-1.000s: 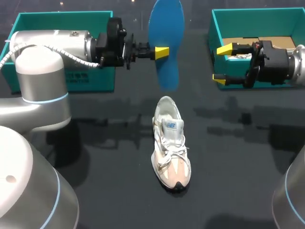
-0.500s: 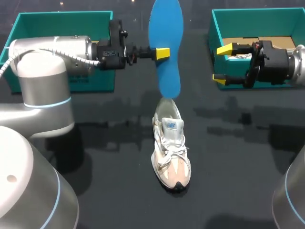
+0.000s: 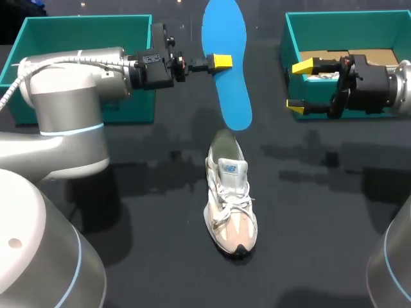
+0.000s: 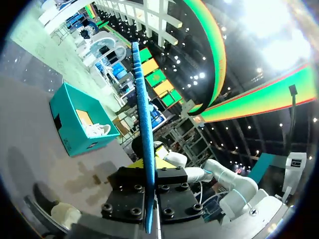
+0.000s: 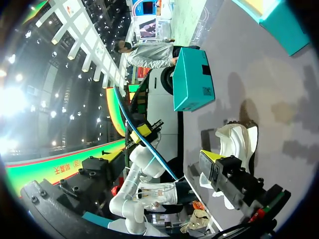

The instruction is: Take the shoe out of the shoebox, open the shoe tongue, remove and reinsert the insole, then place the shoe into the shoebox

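Observation:
A blue insole (image 3: pixel 228 70) hangs in the air behind the shoe, pinched at one edge by my left gripper (image 3: pixel 220 62), which is shut on it. Its lower end sits just above the heel of the white and beige shoe (image 3: pixel 230 196), which stands on the black table with its toe toward me. In the left wrist view the insole (image 4: pixel 142 119) runs edge-on between the fingers. My right gripper (image 3: pixel 299 87) is open and holds nothing, in front of the right teal shoebox (image 3: pixel 290 38). In the right wrist view the shoe (image 5: pixel 238 141) lies ahead of my right gripper (image 5: pixel 162 158).
A second teal box (image 3: pixel 77 29) stands at the back left, behind my left arm. The right shoebox holds brown paper and a white shoe (image 3: pixel 343 58). Bare black table lies around the shoe on both sides and in front.
My left gripper has turned and shifted slightly right, swinging the insole's lower end to the right and down over the shoe's heel. The right arm and the shoe have not moved.

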